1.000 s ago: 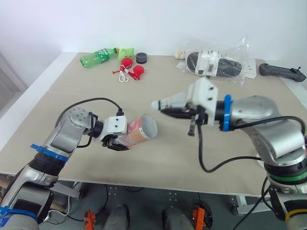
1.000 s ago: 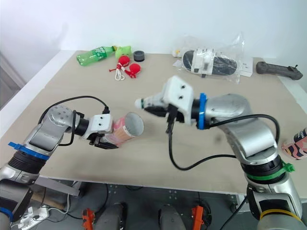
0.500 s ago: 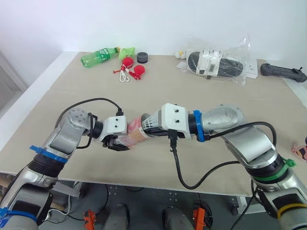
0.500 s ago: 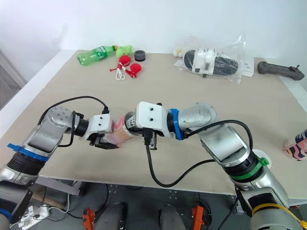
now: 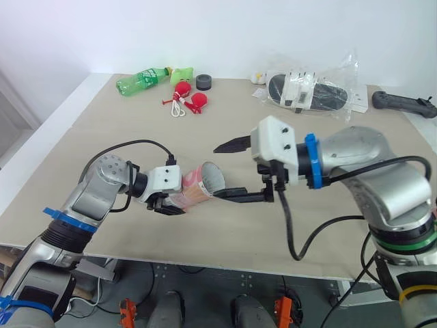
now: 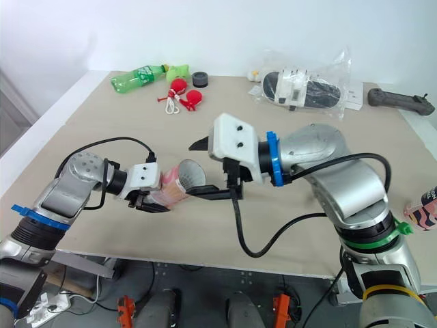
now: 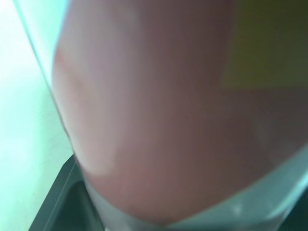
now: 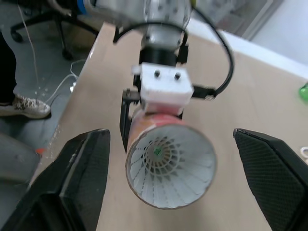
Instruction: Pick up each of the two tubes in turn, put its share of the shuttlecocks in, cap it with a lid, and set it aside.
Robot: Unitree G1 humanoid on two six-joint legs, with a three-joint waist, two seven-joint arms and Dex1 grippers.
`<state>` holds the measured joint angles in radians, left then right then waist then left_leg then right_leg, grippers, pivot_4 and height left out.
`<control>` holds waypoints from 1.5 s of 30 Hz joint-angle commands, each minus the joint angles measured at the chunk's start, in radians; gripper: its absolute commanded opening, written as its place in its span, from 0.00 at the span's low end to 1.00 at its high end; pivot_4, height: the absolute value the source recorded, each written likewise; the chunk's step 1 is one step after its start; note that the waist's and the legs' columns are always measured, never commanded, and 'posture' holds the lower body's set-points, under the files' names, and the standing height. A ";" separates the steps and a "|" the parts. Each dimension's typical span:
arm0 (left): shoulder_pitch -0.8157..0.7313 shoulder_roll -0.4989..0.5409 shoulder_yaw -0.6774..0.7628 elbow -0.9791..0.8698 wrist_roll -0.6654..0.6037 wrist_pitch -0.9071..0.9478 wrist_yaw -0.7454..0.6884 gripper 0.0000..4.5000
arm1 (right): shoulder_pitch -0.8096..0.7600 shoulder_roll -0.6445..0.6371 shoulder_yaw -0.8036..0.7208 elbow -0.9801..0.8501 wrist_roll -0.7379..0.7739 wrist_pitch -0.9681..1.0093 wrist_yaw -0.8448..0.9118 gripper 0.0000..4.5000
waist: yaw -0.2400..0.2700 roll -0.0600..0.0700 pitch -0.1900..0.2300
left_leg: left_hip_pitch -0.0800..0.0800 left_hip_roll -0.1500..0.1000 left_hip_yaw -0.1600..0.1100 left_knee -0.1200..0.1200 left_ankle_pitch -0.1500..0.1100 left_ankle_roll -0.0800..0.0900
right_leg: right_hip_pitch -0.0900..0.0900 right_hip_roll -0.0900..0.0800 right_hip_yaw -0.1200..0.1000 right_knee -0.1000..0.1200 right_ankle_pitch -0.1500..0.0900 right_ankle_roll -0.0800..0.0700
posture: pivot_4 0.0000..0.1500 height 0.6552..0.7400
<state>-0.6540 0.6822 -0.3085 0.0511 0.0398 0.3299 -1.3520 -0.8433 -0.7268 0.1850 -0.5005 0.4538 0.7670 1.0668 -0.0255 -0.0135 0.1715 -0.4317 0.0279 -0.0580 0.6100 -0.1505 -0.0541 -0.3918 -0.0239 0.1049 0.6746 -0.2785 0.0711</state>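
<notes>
One shuttlecock (image 8: 159,155) seems seated in the tube (image 5: 201,186) the left gripper (image 5: 162,202) clamps; the splayed, empty right gripper (image 5: 217,171) could clip its rim.

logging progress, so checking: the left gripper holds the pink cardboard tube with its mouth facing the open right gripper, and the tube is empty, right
Not empty: the right wrist view, looking into the mouth of the pink cardboard tube, shows a white feathered shuttlecock inside. The rest stands: the left gripper holds the tube, mouth facing the open right gripper.
</notes>
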 commanded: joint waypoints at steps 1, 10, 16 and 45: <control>0.026 -0.010 -0.046 0.006 0.003 0.005 -0.001 0.64 | -0.045 -0.009 0.009 0.061 -0.026 -0.042 0.015 0.60 | 0.000 0.000 0.000 | 0.000 0.000 0.000 0.000 0.000 0.000 | 0.000 0.000 0.000 0.000 0.000 0.000 | 1.00 1.00; 0.024 -0.012 -0.046 0.005 0.003 0.012 0.001 0.64 | -0.156 0.118 0.355 0.322 -0.347 -0.291 0.068 0.01 | 0.000 0.000 0.000 | 0.000 0.001 0.001 -0.001 0.000 0.000 | 0.000 0.000 -0.001 0.000 0.000 0.001 | 1.00 1.00; 0.035 -0.014 -0.044 -0.010 -0.001 0.022 0.008 0.64 | -0.183 0.225 0.453 0.433 -0.458 -0.385 0.088 0.01 | 0.001 0.000 0.000 | 0.000 0.001 0.000 -0.001 0.000 0.000 | -0.001 0.001 -0.001 0.001 0.001 0.003 | 1.00 1.00; 0.044 -0.054 -0.048 -0.003 -0.005 0.023 0.034 0.64 | -0.132 0.029 0.109 0.175 -0.216 -0.177 0.250 0.01 | 0.002 0.001 -0.001 | 0.003 0.001 0.000 -0.002 0.000 0.001 | 0.002 -0.002 -0.004 0.005 -0.004 -0.003 | 1.00 1.00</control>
<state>-0.6291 0.6600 -0.2945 0.0303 0.0379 0.3526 -1.3181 -0.9534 -0.6858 0.3378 -0.3239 0.2196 0.5950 1.3094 -0.0232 -0.0130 0.1710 -0.4288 0.0284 -0.0577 0.6085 -0.1500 -0.0535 -0.3898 -0.0258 0.1009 0.6795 -0.2828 0.0678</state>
